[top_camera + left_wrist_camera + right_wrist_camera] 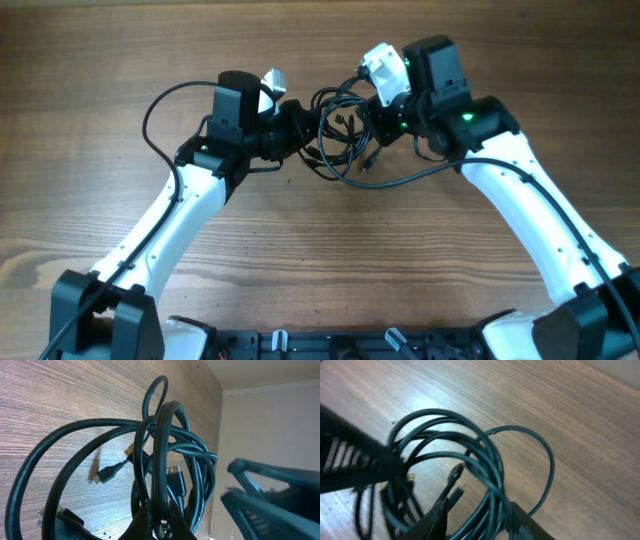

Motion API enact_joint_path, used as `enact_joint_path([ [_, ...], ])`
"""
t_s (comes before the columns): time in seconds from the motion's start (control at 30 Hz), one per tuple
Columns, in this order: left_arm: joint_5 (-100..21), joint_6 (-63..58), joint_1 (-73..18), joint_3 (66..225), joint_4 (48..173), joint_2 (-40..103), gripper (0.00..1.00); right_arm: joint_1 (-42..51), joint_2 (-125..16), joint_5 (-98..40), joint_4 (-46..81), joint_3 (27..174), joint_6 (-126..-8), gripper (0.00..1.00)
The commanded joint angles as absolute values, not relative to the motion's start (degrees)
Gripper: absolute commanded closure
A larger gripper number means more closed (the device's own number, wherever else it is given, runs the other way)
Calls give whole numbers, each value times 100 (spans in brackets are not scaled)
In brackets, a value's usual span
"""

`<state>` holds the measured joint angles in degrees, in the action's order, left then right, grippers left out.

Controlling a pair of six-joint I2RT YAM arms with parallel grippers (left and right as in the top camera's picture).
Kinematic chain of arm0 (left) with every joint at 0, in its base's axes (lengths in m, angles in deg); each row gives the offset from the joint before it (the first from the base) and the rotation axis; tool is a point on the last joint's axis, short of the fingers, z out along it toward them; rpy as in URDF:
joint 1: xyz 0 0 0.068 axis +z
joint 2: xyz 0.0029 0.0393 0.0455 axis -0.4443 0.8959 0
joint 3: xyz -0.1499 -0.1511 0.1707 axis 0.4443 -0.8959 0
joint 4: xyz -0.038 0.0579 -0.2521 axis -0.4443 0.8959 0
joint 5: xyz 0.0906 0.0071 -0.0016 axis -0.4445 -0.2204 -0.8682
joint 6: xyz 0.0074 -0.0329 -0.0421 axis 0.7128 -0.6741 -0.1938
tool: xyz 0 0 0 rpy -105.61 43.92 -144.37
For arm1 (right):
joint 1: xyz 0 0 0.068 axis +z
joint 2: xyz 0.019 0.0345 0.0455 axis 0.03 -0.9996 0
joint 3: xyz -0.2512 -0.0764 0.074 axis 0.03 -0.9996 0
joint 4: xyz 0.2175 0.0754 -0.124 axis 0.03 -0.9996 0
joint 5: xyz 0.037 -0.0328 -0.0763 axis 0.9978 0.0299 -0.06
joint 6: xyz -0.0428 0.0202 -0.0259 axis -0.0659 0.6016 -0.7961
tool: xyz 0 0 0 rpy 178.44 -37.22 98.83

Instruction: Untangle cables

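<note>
Cables (pixel 345 125): overlapping loops, partly hidden.

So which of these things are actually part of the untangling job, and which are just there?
Part of the job: cables; left tool; right tool.
Just there: wooden table; thicker arm wires.

I see the cables (pixel 340 135) as black from overhead, with a dark teal sheen on my wrist feeds; one plug tip (pixel 128 450) looks gold. The table (pixel 100 60) is brown, finely streaked woodgrain. The left arm (pixel 170 225) and right arm (pixel 540 215) are white with black joints, the right arm showing a green light (pixel 467 118).
</note>
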<state>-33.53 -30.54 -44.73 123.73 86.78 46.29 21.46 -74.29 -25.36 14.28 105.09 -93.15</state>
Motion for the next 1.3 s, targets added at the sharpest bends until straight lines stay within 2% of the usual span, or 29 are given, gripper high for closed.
enact_joint_path([
  [0.0,-3264,-3141,-4464,12379,8671,4480,96,2157,-7652,-2809,1512,10520,-9855,60],
  [0.2,-3192,-3139,-4464,12379,8695,4480,96,2159,-8181,-2711,1754,10520,-10172,59],
  [0.3,-3192,-3139,-4464,12379,8695,4480,96,2157,-8201,-2376,1881,10520,-10150,63],
  [0.37,-3194,-3139,-4464,12379,8695,4480,96,2157,-8201,-2221,1977,10520,-10065,72],
  [0.4,-3194,-3139,-4464,12379,8698,4480,96,2157,-8199,-2199,2049,10522,-9829,83],
  [0.47,-3196,-3119,-4464,12379,8709,4480,96,2157,-8199,-2197,2124,10522,-9551,95],
  [0.67,-3332,-3115,-4464,12379,8759,4491,96,2131,-7989,-1614,2108,10533,-8994,96],
  [0.8,-4184,-3097,-4464,12379,9266,4491,96,1912,-7421,-1161,2080,10533,-8225,96],
  [0.93,-5015,-3047,-4462,12379,9869,4491,96,1351,-6828,-505,1997,10533,-7549,96],
  [1.13,-5297,-2533,-4462,12379,10024,4491,96,214,-6728,830,1905,10531,-6531,96],
  [1.27,-5362,-2280,-4457,12377,10053,4491,96,-232,-6732,898,1739,10531,-6457,96],
])
